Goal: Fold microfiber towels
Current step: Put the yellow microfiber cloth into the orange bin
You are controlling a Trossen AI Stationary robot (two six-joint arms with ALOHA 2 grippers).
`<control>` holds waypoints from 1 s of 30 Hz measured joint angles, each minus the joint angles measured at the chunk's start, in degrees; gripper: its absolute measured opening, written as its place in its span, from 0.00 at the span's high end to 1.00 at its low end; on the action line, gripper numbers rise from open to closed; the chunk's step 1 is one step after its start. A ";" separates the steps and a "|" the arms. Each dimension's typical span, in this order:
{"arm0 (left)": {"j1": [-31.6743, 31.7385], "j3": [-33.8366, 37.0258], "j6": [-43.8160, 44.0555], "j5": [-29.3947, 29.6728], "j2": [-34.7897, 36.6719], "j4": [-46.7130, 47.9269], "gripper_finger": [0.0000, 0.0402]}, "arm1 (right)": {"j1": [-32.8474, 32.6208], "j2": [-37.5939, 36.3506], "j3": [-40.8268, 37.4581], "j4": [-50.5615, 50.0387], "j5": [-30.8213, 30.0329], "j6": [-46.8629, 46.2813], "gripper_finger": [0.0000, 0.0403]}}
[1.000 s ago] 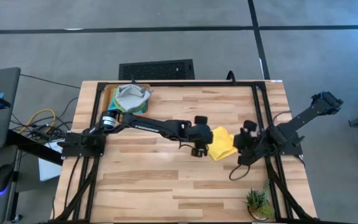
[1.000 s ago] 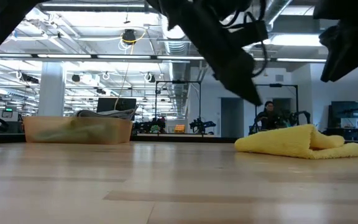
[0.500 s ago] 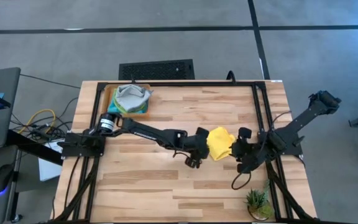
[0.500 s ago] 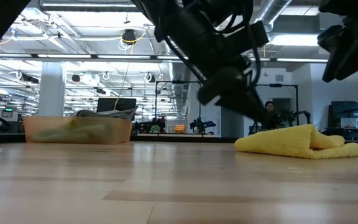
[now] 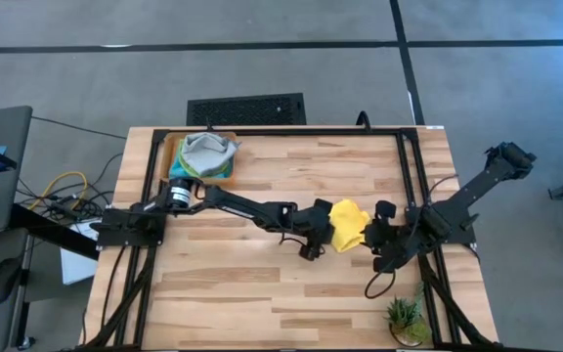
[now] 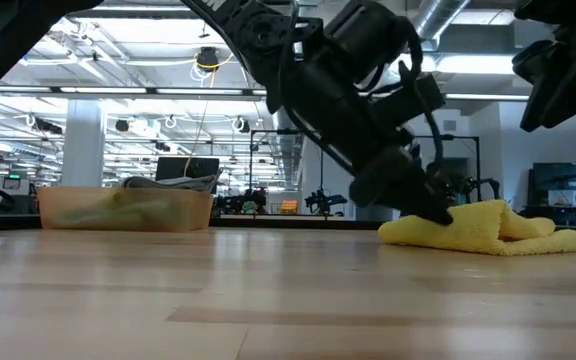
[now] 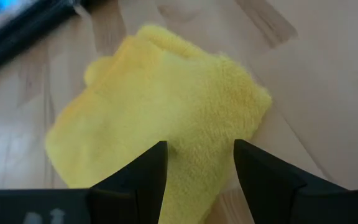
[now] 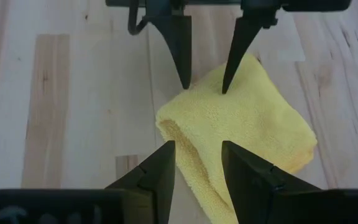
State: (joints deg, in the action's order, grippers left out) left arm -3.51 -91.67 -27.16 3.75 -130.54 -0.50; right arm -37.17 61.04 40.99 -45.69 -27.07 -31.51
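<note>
- The yellow towel (image 5: 348, 225) lies bunched and partly folded on the right half of the wooden table (image 5: 262, 303), between the two arms.
- The left gripper (image 5: 319, 231) is stretched across the table to the towel's left edge. Its fingers (image 7: 143, 176) are spread, and the wrist view shows the plush cloth lying between them, not pinched. This stance suits taking an edge or corner for a fold.
- In the low view the left gripper's tips sit at the towel's near-left edge, close to the table surface; whether they touch the cloth cannot be confirmed from that angle.
- The right gripper (image 5: 383, 235) sits just beside the towel's right side, raised clear of the table. Its fingers (image 8: 156, 176) are spread, with nothing between them. It is probably placed to take the opposite edge.
- A shallow bin (image 5: 172, 147) at the far left corner of the table holds further cloths, with a grey towel (image 5: 206, 150) on top, presumably kept clear of the working area.
- A small potted plant (image 5: 405, 317) stands at the near right corner, well apart from the towel.
</note>
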 joint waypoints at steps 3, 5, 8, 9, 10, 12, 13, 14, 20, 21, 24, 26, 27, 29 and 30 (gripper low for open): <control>0.44 -0.03 -0.07 -0.06 0.06 0.25 0.56 | 0.00 0.03 0.02 -0.12 0.02 0.00 0.62; 1.04 -0.03 0.82 -0.27 0.06 0.65 0.56 | 0.00 0.02 0.02 -0.14 0.02 0.00 0.62; 1.96 -0.31 1.48 -1.98 -1.40 -0.61 0.56 | 0.00 0.01 0.02 -0.09 0.02 -0.02 0.62; 2.18 -0.13 1.94 -2.05 -1.94 -0.21 0.56 | 0.01 0.04 0.02 -0.09 0.02 -0.02 0.62; 2.36 0.12 2.53 -2.48 -2.46 0.06 0.56 | 0.01 0.03 0.02 0.00 0.02 -0.02 0.62; 2.45 -1.25 2.56 -2.33 -4.41 -1.74 0.56 | 0.00 0.03 0.04 0.34 0.02 -0.02 0.62; 2.49 -1.42 3.06 -2.27 -4.46 -0.96 0.56 | 0.02 0.06 0.04 0.31 0.07 -0.02 0.62; 2.49 -1.51 3.65 -2.05 -4.61 -0.38 0.56 | 0.02 0.01 0.04 0.52 0.08 -0.03 0.62; 2.49 -1.73 4.68 -2.03 -6.74 -1.59 0.56 | 0.02 0.05 0.09 0.79 0.22 -0.04 0.62; 2.49 -1.73 4.81 -1.97 -6.78 -1.33 0.57 | 0.01 0.04 0.07 0.81 0.22 -0.04 0.62; 2.41 -1.75 5.72 -1.36 -6.90 -0.88 0.63 | 0.02 0.04 0.07 0.83 0.23 -0.05 0.62; 2.41 -1.72 6.32 -1.28 -6.94 -0.69 0.70 | 0.02 0.01 0.07 0.82 0.22 -0.07 0.62; 2.40 -1.71 6.75 -1.29 -6.98 -0.69 0.74 | 0.02 0.02 0.07 0.80 0.22 -0.07 0.62; 2.34 -1.64 7.43 -1.34 -6.98 -0.69 0.84 | 0.02 0.01 0.07 0.80 0.22 -0.06 0.62; 2.34 -1.66 7.68 -1.20 -6.98 -0.67 0.90 | 0.02 0.01 0.07 0.78 0.22 -0.06 0.62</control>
State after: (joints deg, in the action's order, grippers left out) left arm -1.17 -93.33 -19.48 2.55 -137.52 -1.17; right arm -37.15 61.06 41.06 -44.91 -26.85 -31.57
